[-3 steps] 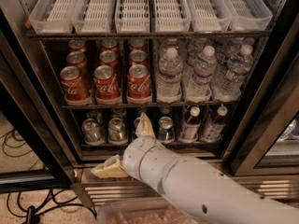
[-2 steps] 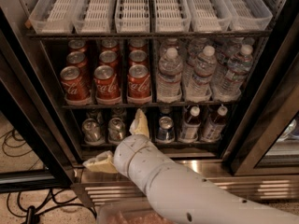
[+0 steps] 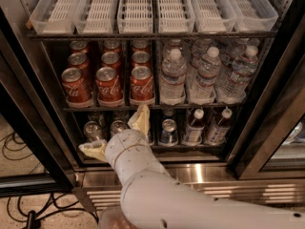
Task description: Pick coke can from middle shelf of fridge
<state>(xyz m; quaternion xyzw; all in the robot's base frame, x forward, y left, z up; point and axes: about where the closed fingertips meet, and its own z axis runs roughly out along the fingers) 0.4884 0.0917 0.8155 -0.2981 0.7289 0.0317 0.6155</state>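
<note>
The fridge (image 3: 267, 109) stands open in front of me. Its middle shelf (image 3: 200, 107) holds three lanes of red coke cans on the left; the front ones are the left can (image 3: 76, 86), the middle can (image 3: 108, 84) and the right can (image 3: 142, 84). My gripper (image 3: 117, 134) is open, below the shelf's front edge, in front of the lower shelf. One cream fingertip (image 3: 140, 118) reaches up just under the right front coke can, the other (image 3: 95, 150) points left and slightly up. It holds nothing.
Water bottles (image 3: 205, 75) fill the right half of the middle shelf. White slotted trays (image 3: 138, 8) sit on the rack above. Silver cans (image 3: 167, 130) and small bottles (image 3: 193, 125) stand on the lower shelf. The steel base (image 3: 209, 175) runs below. Cables (image 3: 19, 151) lie on the floor at left.
My arm has swung left and slightly up, bringing the upper fingertip closer to the middle shelf's edge under the coke cans. The cans have not moved.
</note>
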